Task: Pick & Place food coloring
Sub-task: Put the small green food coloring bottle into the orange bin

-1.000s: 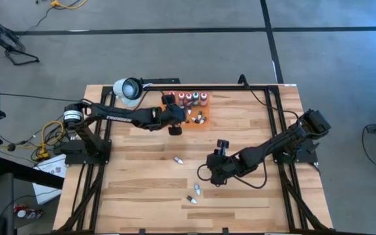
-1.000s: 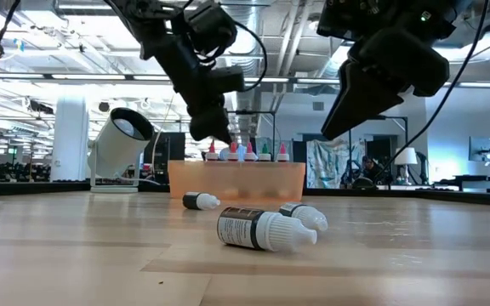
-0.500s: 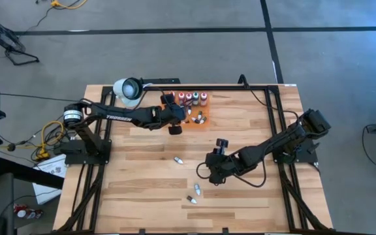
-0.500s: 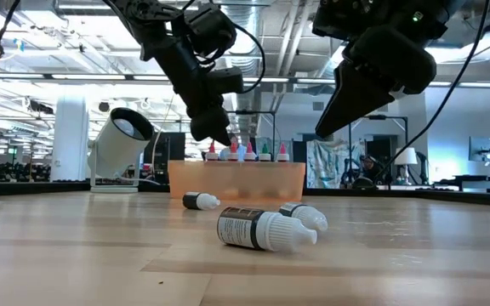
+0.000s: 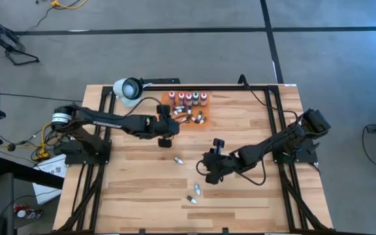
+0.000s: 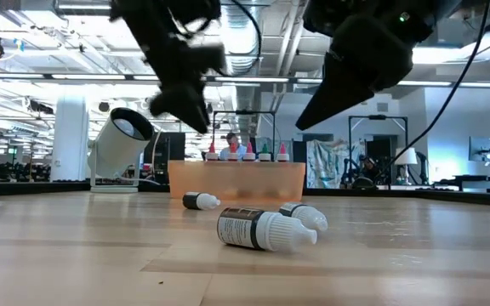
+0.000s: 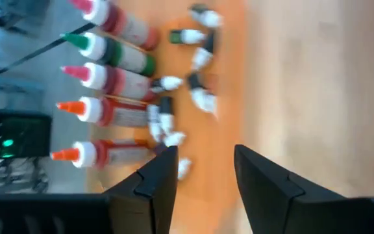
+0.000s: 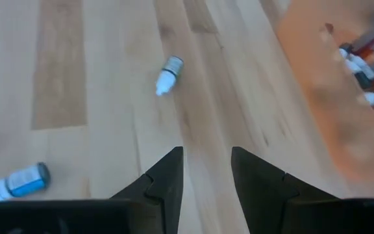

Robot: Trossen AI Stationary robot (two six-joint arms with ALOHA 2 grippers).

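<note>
While both pincers hang open and empty, left pincer (image 5: 166,130) sits at seven o'clock of the orange tray (image 5: 204,121), right pincer (image 5: 211,171) above the tabletop (image 5: 142,183).

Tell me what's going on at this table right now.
Two robot arms are collecting small food coloring bottles into an orange tray at the table's far edge. The left gripper is beside the tray, open and empty. The right gripper is mid-table, also open and empty. Three vials lie loose on the table.
</note>
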